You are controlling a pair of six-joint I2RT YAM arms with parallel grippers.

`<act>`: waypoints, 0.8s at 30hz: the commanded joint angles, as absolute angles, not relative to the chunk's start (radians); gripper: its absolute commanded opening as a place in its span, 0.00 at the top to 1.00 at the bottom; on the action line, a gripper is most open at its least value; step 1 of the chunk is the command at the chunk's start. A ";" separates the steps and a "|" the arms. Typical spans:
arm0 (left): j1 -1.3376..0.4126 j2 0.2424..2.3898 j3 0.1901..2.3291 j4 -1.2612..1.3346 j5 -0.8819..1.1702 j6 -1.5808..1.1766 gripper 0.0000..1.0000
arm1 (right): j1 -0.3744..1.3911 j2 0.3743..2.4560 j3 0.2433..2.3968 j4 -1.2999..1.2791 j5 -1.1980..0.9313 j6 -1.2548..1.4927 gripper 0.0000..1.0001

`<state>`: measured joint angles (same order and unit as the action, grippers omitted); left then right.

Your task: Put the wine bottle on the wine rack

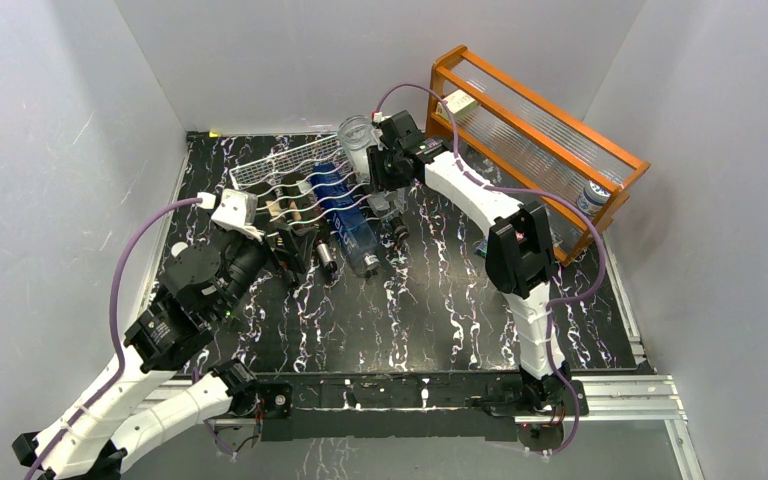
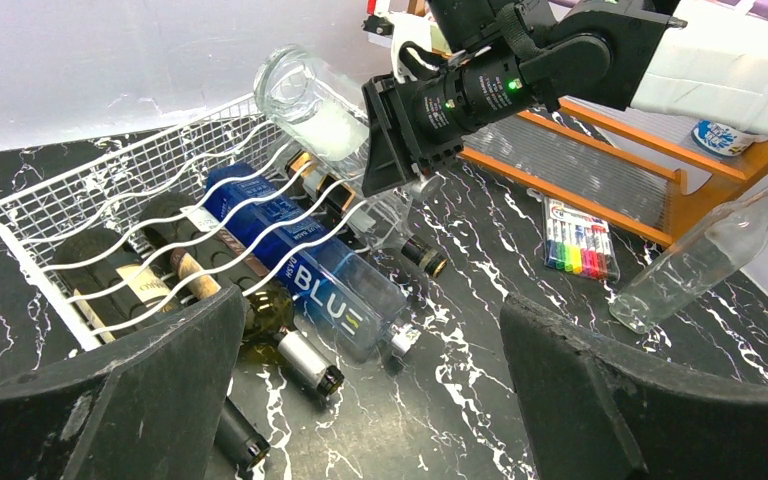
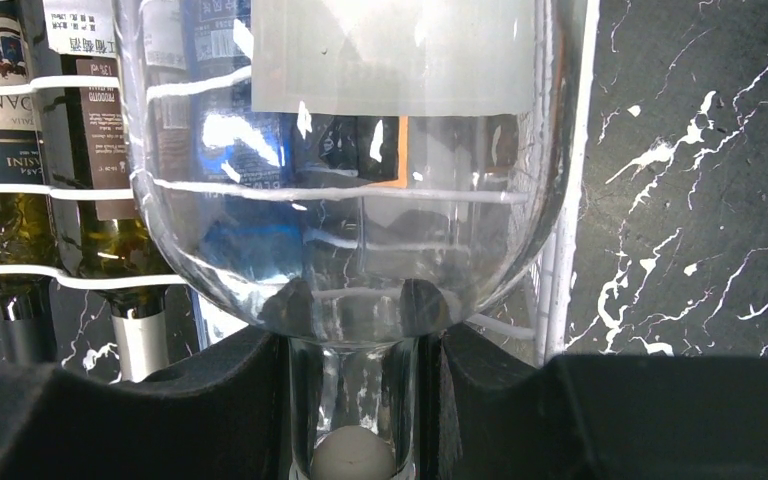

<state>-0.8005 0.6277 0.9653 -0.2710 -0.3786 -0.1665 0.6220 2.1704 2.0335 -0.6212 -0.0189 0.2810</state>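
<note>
Right hand (image 3: pixel 353 392): clamped on neck of clear glass wine bottle (image 2: pixel 310 100), tilted over white wire rack (image 2: pixel 110 190).
Left hand (image 2: pixel 370 392): wide open, near rack's front.

Overhead view, wrist close-ups, shared wine rack (image 1: pixel 278 166)

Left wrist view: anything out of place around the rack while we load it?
Yes. A spare clear bottle sits loose on the table by the orange shelf, next to a marker pack, away from the wine rack. The right gripper holds the wine bottle by its neck, tilted base-up over the rack.
</note>
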 commanded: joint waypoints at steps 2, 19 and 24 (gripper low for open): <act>-0.800 0.617 0.983 -0.276 -0.387 -0.171 0.02 | 0.613 2.130 2.135 -0.460 -0.003 0.265 0.56; -0.800 0.625 0.982 -0.277 -0.385 -0.167 0.02 | 0.612 1.998 2.029 -0.435 0.081 0.252 0.25; -0.801 0.626 0.979 -0.277 -0.385 -0.167 0.02 | 0.611 1.880 1.948 -0.410 0.123 0.247 0.24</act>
<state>-0.8005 0.6266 0.9653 -0.2779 -0.3786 -0.1684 0.6182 2.0399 1.9800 -0.5114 0.0704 0.2615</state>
